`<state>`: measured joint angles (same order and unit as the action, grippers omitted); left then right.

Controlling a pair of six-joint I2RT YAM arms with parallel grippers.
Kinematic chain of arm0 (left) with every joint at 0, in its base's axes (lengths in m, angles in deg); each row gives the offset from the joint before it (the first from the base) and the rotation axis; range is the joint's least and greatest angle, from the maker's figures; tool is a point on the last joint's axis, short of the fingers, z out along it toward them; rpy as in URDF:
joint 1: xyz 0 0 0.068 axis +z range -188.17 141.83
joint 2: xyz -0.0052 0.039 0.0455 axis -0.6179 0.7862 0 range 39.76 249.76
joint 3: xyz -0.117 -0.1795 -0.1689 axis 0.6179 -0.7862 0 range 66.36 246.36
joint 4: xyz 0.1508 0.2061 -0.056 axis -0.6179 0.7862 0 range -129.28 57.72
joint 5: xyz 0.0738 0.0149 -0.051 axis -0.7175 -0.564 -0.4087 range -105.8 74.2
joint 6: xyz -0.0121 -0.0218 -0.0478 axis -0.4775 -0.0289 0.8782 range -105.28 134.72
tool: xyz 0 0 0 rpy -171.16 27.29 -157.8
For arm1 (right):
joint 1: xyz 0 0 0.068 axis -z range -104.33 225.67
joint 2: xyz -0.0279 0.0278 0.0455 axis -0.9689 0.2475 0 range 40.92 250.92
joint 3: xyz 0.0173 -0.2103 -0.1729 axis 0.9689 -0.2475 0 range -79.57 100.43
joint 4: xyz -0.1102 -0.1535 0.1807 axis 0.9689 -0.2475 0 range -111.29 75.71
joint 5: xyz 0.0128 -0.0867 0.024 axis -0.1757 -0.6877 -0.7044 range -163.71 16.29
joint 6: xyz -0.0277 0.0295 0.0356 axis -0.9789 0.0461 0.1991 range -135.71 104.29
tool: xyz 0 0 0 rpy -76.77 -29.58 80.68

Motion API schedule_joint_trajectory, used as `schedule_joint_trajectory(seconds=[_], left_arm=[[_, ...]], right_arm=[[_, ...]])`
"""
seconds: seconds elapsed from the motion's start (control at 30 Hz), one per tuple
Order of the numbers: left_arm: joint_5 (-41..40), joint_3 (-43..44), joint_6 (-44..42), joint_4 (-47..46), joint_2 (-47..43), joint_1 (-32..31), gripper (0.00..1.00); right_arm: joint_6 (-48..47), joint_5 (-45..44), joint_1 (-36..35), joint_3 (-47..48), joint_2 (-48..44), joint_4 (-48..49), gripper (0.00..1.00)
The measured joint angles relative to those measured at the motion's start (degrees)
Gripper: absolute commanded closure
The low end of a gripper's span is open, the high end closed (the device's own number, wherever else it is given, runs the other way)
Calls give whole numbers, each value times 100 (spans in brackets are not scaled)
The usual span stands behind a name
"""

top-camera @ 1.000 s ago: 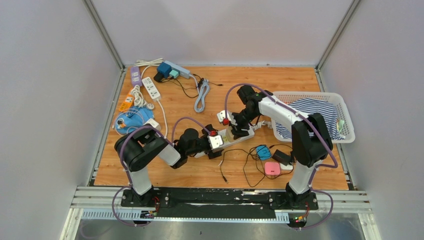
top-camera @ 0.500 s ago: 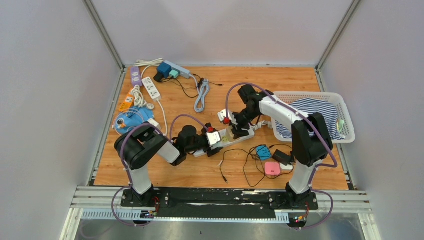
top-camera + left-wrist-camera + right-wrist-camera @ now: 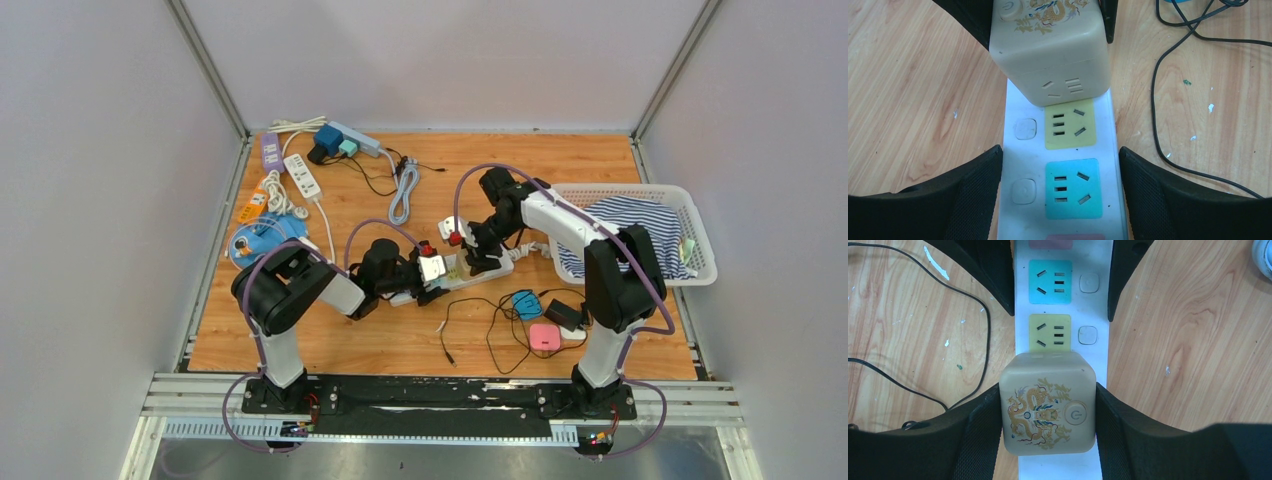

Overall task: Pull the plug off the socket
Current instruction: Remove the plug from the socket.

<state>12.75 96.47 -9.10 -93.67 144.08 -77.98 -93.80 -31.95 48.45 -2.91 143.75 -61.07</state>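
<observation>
Top external view: white power strip [image 3: 498,266] lies angled near the middle of the wooden tabletop [image 3: 580,165]. Both end effectors are low over it, meeting from opposite ends. To its right is a white basket [image 3: 620,189] holding striped cloth [image 3: 630,215]. Toward the arm bases are a pink box [image 3: 544,336] and loose black cables [image 3: 470,322]. The far left corner has a cluster of spare strips [image 3: 302,175], with a grey coiled cord [image 3: 404,192] just beside them.

Right wrist view: cube plug [image 3: 1048,402], cream, with a gold dragon print and a round power button on its top face. It is seated on the strip at one end, no gap visible beneath it. The yellow outlet [image 3: 1049,332] is directly next to it and the teal outlet [image 3: 1049,281] comes after that. Each outlet has a small square switch alongside. Right end effector [image 3: 1048,390] is clenched on the cube plug, one finger [image 3: 980,432] flat against each side face.

Left wrist view: left end effector [image 3: 1060,162] straddles the strip level with the teal outlet. Its fingers [image 3: 973,195] sit right at the strip's two long edges. The pads press the plastic, so the strip is gripped. From here the cube plug is past the yellow outlet, with the right fingers flanking it. One black cable loops across bare wood to the right.
</observation>
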Motion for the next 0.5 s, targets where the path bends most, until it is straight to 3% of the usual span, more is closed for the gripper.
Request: schedule_joint_trajectory(seconds=[0.17, 0.2, 0.23, 0.5], left_arm=[[44, 118, 20, 96, 55, -4, 12], [42, 144, 33, 103, 79, -7, 2], [35, 186, 55, 131, 120, -13, 0], [35, 258, 199, 184, 186, -33, 9]], right_arm=[[7, -4, 26, 46, 33, -35, 77], [9, -7, 26, 63, 46, -48, 76], [15, -7, 26, 81, 61, -63, 75], [31, -11, 26, 129, 101, -107, 64]])
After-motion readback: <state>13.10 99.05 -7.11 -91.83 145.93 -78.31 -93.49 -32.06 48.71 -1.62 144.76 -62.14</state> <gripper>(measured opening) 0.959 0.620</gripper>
